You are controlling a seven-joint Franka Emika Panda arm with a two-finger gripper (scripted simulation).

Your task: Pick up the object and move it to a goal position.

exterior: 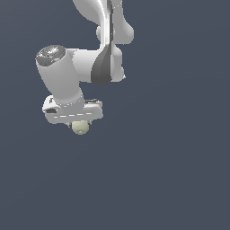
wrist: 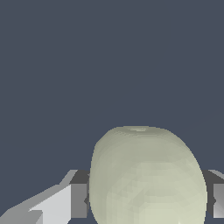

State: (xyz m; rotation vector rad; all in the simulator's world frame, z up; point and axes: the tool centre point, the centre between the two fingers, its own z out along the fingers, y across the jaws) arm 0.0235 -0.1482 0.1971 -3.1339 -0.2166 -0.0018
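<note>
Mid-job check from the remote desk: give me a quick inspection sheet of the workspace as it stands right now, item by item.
Surface: plain dark blue-grey background in both views; no edge or marking visible.
Job's things: pale yellowish-green ball sits just under the white gripper; in the wrist view the ball fills the space between the two fingers, touching both.
Goal position: no marker seen.
Clutter: nothing seen.
Gripper: shut on the ball, pointing down, fingers mostly hidden in the exterior view.
Cables: nothing seen.
Surroundings: only the white arm reaching in from the top of the exterior view; nothing else seen.
</note>
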